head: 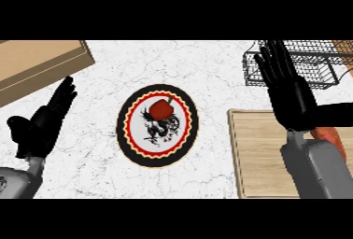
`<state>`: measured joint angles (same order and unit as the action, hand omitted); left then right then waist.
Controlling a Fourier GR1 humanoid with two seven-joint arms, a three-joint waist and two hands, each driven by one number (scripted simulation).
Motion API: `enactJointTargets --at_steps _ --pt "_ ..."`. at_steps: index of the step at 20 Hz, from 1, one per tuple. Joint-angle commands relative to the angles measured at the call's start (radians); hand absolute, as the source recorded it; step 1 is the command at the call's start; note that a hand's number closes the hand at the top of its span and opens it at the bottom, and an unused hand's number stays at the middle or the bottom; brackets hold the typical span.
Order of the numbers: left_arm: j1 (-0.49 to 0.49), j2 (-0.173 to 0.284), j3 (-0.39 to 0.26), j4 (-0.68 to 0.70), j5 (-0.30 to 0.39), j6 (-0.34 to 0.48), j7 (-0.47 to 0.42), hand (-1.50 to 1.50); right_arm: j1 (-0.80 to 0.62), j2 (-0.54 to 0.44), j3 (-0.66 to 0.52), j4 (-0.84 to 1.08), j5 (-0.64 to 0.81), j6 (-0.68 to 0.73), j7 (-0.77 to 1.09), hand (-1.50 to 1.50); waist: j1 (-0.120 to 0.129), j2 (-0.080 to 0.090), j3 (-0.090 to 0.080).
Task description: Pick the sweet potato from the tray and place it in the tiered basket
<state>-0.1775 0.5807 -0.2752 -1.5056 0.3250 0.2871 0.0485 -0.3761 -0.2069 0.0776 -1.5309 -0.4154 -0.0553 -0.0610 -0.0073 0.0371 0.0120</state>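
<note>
White marble counter, hands open, sweet potato on the tray.

The white, grey-veined marble counter (103, 154) fills the view, smooth and flat. At ten o'clock sits a tan rectangular cardboard-coloured box (38, 63). At four o'clock lies the pale rectangular wooden tray (258, 158), its grain faintly visible. At one o'clock stands the black wire tiered basket (314, 65), an open mesh of thin rods. At centre lies a round black-rimmed plate (157, 125) with a red and yellow scalloped band, bearing a glossy red pepper (161, 108). The orange-red sweet potato (329, 137) rests on the tray at three o'clock, mostly hidden by the right forearm. The right hand (293, 100) hovers with straight fingers reaching over the basket's edge, holding nothing. The left hand (43, 123), at nine o'clock, rests with fingers straight.
</note>
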Motion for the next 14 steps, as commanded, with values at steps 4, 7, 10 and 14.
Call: enactJointTargets --at_steps 4,7,10,14 --pt "0.035 0.048 0.045 0.002 -0.079 0.056 -0.016 0.00 0.140 -0.253 -0.248 0.128 -0.197 0.228 0.079 1.50 -0.006 -0.036 -0.010" --pt "0.052 0.037 0.046 0.039 -0.074 0.074 -0.008 0.00 0.096 -0.131 -0.486 0.130 -0.283 -0.039 -0.086 1.50 -0.143 -0.072 0.022" --pt "0.067 0.025 0.029 0.036 -0.114 0.097 -0.047 0.00 0.306 -0.440 -0.340 0.343 0.062 -0.042 0.149 -1.50 -0.030 -0.020 -0.015" --pt "0.051 -0.007 0.045 0.092 -0.103 0.049 -0.083 0.00 0.363 -0.497 -0.414 0.384 0.036 0.034 0.095 -1.50 -0.007 -0.035 -0.012"
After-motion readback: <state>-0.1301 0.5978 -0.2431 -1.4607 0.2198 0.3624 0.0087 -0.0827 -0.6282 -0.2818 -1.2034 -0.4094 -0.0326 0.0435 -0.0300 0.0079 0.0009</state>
